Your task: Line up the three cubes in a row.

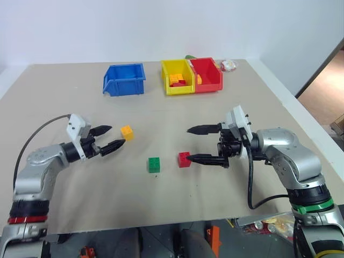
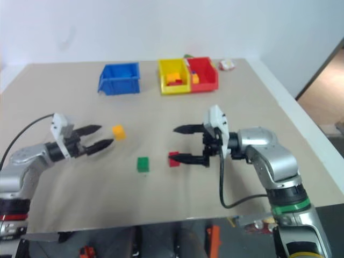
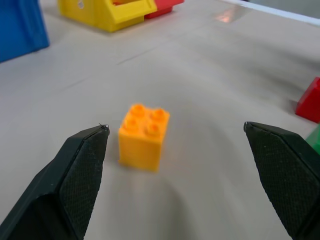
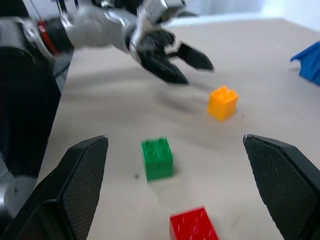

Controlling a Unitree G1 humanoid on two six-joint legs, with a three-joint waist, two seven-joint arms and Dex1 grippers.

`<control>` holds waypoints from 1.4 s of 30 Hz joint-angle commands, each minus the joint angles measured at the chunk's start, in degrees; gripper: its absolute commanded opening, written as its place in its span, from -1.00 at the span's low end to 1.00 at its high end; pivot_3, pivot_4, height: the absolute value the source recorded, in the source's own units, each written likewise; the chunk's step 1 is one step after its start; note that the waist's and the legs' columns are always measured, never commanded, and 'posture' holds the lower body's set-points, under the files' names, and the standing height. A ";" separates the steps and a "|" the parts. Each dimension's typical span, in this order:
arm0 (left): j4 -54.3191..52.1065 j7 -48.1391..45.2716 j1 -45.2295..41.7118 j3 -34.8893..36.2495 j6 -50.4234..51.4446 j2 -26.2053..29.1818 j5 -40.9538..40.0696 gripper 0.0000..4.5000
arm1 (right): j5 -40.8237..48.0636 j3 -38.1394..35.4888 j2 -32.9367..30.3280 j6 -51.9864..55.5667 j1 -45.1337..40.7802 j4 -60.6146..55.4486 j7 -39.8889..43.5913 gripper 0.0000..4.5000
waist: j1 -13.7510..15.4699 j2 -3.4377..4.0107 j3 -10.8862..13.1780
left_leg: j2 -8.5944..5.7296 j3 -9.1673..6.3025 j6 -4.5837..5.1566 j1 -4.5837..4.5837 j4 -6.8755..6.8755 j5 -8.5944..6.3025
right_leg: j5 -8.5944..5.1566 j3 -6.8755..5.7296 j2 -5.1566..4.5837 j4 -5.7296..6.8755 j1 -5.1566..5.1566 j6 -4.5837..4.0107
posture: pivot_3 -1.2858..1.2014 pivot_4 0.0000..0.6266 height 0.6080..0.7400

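Note:
Three small studded cubes rest on the tan table. The yellow-orange cube (image 1: 127,131) lies left of centre, the green cube (image 1: 154,164) near the middle, and the red cube (image 1: 184,159) just right of it. My left gripper (image 1: 112,137) hovers open beside the yellow-orange cube (image 3: 143,135), which lies just past its fingertips, apart from them. Over on the right, my right gripper (image 1: 196,144) stands open and empty, its lower fingertip close to the red cube (image 4: 193,225). The right wrist view also takes in the green cube (image 4: 157,158) and the yellow-orange cube (image 4: 223,102).
A blue bin (image 1: 124,78) stands at the back of the table. To its right are a yellow bin (image 1: 175,76) and a red bin (image 1: 207,74) holding jumbled brick pieces. The table's right edge (image 1: 301,121) drops to the floor.

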 commanded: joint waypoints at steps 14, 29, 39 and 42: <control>24.87 -12.04 -15.66 -6.30 -17.36 -1.98 7.77 0.99 | -1.43 -1.52 2.43 0.71 -2.03 -1.32 -6.23 1.00 | -0.07 0.00 0.00 | 0.01 0.25 0.01 -0.12 -0.01 -0.01 | -0.02 0.03 0.03 0.00 -0.10 0.07 | 0.03 -0.52 1.00; 22.70 -12.61 -17.62 -4.62 -16.51 -0.61 6.97 0.99 | -0.80 -2.17 1.06 1.49 0.13 -3.45 -6.66 1.00 | -0.11 0.00 0.00 | 0.03 0.26 0.01 -0.10 -0.01 -0.01 | -0.01 0.04 0.05 0.01 -0.11 0.08 | 0.03 -0.52 1.00; 30.13 -9.16 -18.88 -4.80 -22.24 -0.88 9.83 0.99 | -0.89 -2.27 0.29 1.54 0.61 -3.67 -6.45 1.00 | -0.10 0.00 0.00 | 0.03 0.28 0.01 -0.10 0.00 -0.01 | -0.01 0.04 0.05 0.01 -0.11 0.09 | 0.03 -0.52 1.00; 33.27 -8.94 -19.92 -5.23 -23.81 -1.41 10.83 0.99 | -0.89 -2.35 -0.16 1.59 0.78 -3.78 -6.44 1.00 | -0.09 0.00 0.00 | 0.02 0.29 0.01 -0.10 0.00 -0.01 | -0.01 0.04 0.04 0.00 -0.11 0.09 | 0.03 -0.52 1.00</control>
